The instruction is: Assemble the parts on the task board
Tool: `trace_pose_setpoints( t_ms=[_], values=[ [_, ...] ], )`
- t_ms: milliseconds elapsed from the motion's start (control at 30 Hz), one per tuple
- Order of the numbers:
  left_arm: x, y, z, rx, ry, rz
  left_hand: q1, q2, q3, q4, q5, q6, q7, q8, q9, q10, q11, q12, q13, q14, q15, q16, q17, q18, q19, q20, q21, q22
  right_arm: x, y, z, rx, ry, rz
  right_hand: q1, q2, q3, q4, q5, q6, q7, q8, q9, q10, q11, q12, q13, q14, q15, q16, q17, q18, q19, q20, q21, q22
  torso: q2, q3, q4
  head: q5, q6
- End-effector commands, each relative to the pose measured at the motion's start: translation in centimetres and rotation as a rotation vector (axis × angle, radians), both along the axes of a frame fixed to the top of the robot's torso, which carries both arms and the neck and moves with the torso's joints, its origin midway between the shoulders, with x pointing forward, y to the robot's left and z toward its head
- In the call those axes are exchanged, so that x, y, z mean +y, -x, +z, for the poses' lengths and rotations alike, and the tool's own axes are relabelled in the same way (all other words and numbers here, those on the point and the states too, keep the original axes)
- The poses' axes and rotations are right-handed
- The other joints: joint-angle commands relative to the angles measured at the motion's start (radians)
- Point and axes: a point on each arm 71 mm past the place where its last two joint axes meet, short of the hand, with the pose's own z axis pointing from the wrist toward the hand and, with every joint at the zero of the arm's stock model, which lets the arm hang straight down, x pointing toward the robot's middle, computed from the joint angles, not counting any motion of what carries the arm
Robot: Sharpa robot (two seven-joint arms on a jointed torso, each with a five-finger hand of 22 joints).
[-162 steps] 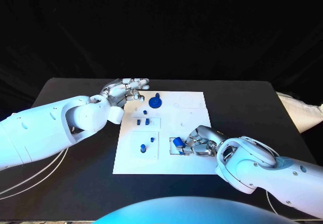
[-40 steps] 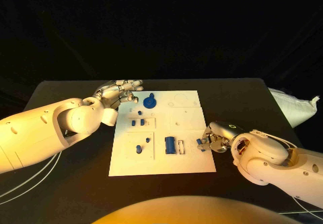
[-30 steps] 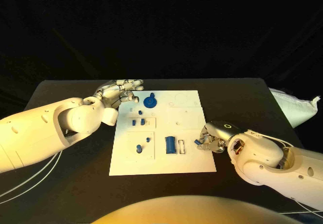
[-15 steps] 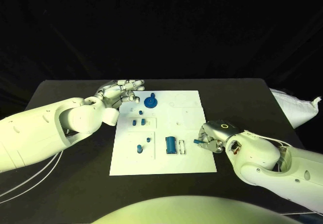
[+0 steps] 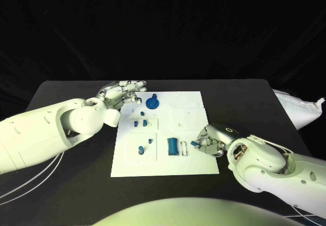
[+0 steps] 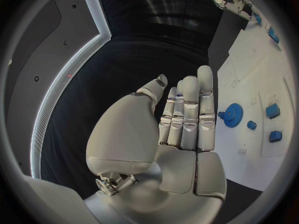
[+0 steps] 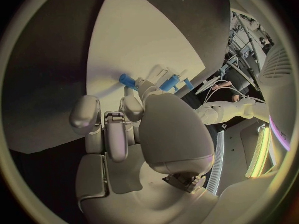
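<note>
Right hand (image 5: 212, 142) pinches a small blue peg (image 5: 195, 143) at the white board's (image 5: 190, 99) 4 o'clock edge, just beside the blue block (image 5: 172, 146) and its empty slot. Left hand (image 5: 126, 92) rests empty, fingers straight and together, near the gear (image 5: 152, 101) at 11 o'clock. Best bet: turn the peg in line with the slot and lower slowly.

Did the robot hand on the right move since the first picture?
Yes. The right robot hand went from over the task board near the big blue block out to the board's right edge.
</note>
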Motion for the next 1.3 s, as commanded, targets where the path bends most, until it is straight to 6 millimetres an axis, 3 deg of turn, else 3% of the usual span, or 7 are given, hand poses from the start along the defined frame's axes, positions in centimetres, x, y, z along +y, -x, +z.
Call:
trace_pose_setpoints(
  t_ms=[33, 267, 467, 700, 1300],
  values=[
    [-0.3, 0.1, 0.1, -0.008, 0.010, -0.020, 0.008, 0.005, -0.006, -0.002, -0.001, -0.009, 0.000, 0.004, -0.001, -0.006, 0.002, 0.005, 0.002, -0.007, -0.002, 0.004, -0.001, 0.010, 0.004, 0.002, -0.006, -0.001, 0.0, 0.1, 0.0, 0.055, -0.139, -0.096, -0.014, -0.004, 0.011, 0.002, 0.004, 0.004, -0.007, 0.001, 0.024, 0.008, -0.002, 0.000, 0.004, 0.086, -0.009, 0.004, 0.170, -0.009, 0.008, 0.002, 0.004, 0.003, 0.001, -0.0005, 0.0002, 0.002, -0.001],
    [-0.3, 0.1, 0.1, -0.007, 0.010, -0.020, 0.008, 0.005, -0.006, -0.002, -0.001, -0.009, 0.000, 0.004, -0.001, -0.006, 0.002, 0.005, 0.002, -0.007, -0.002, 0.004, -0.001, 0.010, 0.004, 0.002, -0.006, -0.001, 0.5, 0.3, -0.1, 0.108, -0.185, -0.110, -0.041, -0.020, 0.019, 0.011, 0.015, 0.008, -0.007, 0.001, 0.029, 0.013, -0.003, 0.006, 0.010, 0.087, -0.009, 0.006, 0.174, -0.010, 0.010, 0.002, 0.006, 0.006, 0.000, -0.0013, -0.0003, 0.003, -0.003],
    [-0.4, 0.2, 0.1, -0.007, 0.010, -0.022, 0.008, 0.005, -0.006, -0.002, -0.001, -0.009, 0.000, 0.004, -0.001, -0.006, 0.002, 0.005, 0.002, -0.007, -0.002, 0.004, -0.001, 0.010, 0.004, 0.002, -0.006, -0.001, 1.0, 0.2, -0.6, 0.153, -0.179, -0.094, -0.087, -0.034, 0.012, 0.029, 0.075, 0.017, -0.010, 0.004, 0.038, 0.023, -0.004, 0.020, 0.021, 0.088, -0.010, 0.008, 0.178, -0.011, 0.015, 0.001, 0.011, 0.014, -0.001, -0.0018, 0.0008, 0.003, -0.004],
    [-0.4, 0.2, 0.1, -0.007, 0.011, -0.022, 0.008, 0.005, -0.006, -0.002, -0.001, -0.009, 0.000, 0.004, -0.001, -0.006, 0.002, 0.005, 0.002, -0.007, -0.002, 0.004, -0.001, 0.010, 0.004, 0.002, -0.006, -0.001, 1.7, 0.0, -1.0, 0.182, -0.178, -0.079, -0.124, -0.034, -0.009, 0.041, 0.132, 0.026, -0.013, 0.006, 0.047, 0.036, -0.007, 0.037, 0.035, 0.089, -0.013, 0.011, 0.183, -0.012, 0.018, -0.001, 0.015, 0.020, 0.000, -0.0005, -0.0003, 0.006, -0.003],
    [-0.5, 0.2, 0.1, -0.004, 0.011, -0.029, 0.008, 0.005, -0.006, -0.002, -0.001, -0.009, 0.000, 0.004, -0.001, -0.006, 0.002, 0.005, 0.002, -0.007, -0.002, 0.004, -0.001, 0.010, 0.004, 0.002, -0.006, -0.001, 2.3, -0.1, -1.3, 0.192, -0.154, -0.049, -0.166, -0.025, -0.040, 0.057, 0.139, 0.038, -0.017, 0.010, 0.057, 0.045, -0.011, 0.043, 0.041, 0.090, -0.015, 0.013, 0.187, -0.012, 0.020, -0.004, 0.016, 0.022, 0.000, 0.0003, -0.0010, 0.009, -0.007]
  ],
)
